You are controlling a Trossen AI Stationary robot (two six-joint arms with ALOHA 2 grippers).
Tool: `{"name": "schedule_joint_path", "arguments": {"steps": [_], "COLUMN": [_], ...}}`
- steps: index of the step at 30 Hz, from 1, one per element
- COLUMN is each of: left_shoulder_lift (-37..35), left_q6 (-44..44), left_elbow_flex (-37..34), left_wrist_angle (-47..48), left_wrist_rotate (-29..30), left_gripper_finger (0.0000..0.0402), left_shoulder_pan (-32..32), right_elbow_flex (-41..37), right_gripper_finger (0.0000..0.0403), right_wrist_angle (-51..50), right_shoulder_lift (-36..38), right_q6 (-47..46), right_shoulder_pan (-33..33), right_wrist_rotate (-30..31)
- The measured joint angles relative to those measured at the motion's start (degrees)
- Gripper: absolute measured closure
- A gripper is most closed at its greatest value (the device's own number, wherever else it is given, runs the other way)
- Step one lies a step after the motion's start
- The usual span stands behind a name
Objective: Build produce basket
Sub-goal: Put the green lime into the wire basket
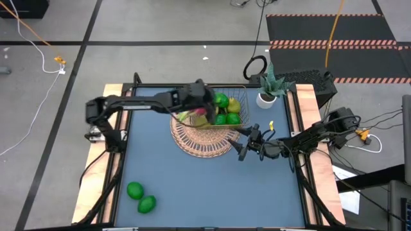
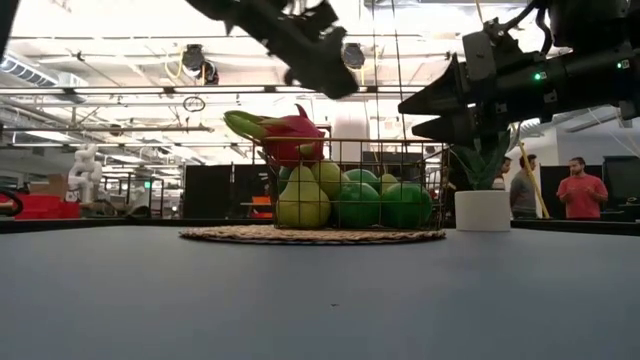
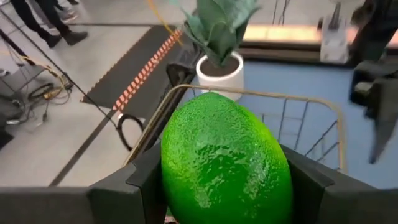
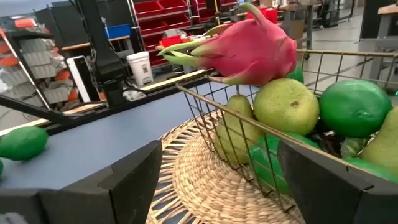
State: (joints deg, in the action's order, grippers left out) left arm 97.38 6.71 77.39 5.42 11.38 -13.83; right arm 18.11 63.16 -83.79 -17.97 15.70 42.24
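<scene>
My left gripper [image 1: 212, 101] is over the copper wire basket [image 1: 235, 88], shut on a green lime [image 3: 227, 165]. The basket stands on a round wicker mat [image 1: 199, 138] and holds a pink dragon fruit [image 2: 285, 130], yellow-green pears [image 2: 300, 200] and limes [image 2: 380, 205]. The dragon fruit lies on top, jutting over the rim [image 4: 205, 99]. My right gripper [image 1: 244, 149] is open and empty, raised off the table beside the mat's right edge [image 4: 205, 180]. Two more limes [image 1: 135, 190] [image 1: 147, 204] rest on the table near its near left corner. No grape bunch shows. My left gripper pinches the lime between its two fingers [image 3: 146, 186], one on each side of its middle [image 3: 174, 180]. The lime is lifted clear, above the basket's rim [image 3: 298, 98]. The low view shows only the dark gripper [image 2: 315, 50], not the lime.
A potted green plant in a white pot [image 1: 268, 93] stands just beyond the basket's far right corner. The table's near half [image 1: 212, 192] is open blue surface apart from the two limes. People stand in the room beyond the table [image 2: 580, 190].
</scene>
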Motion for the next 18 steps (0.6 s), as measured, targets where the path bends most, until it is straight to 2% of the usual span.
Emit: {"name": "schedule_joint_path", "arguments": {"steps": [7,11,18], "left_shoulder_lift": [11.44,14.91,15.07], "left_q6": [1.78,5.27,6.85], "left_elbow_flex": [11.53,13.35,13.81], "left_wrist_angle": [10.73,12.5,12.81], "left_wrist_rotate": [0.07,0.15,0.12], "left_gripper_finger": [0.0174,0.0173,0.016], "left_shoulder_pan": [-2.66,-4.11,-4.89], "right_elbow_flex": [0.0,0.0,0.0], "right_gripper_finger": [0.0091,0.0091,0.0091], "right_wrist_angle": [-0.66,-2.86,-3.87], "right_shoulder_lift": [0.0,0.0,0.0], "right_q6": [0.69,-0.42,-1.22], "right_shoulder_pan": [0.0,0.0,0.0], "right_wrist_rotate": [-0.1,-0.28,-0.28]}}
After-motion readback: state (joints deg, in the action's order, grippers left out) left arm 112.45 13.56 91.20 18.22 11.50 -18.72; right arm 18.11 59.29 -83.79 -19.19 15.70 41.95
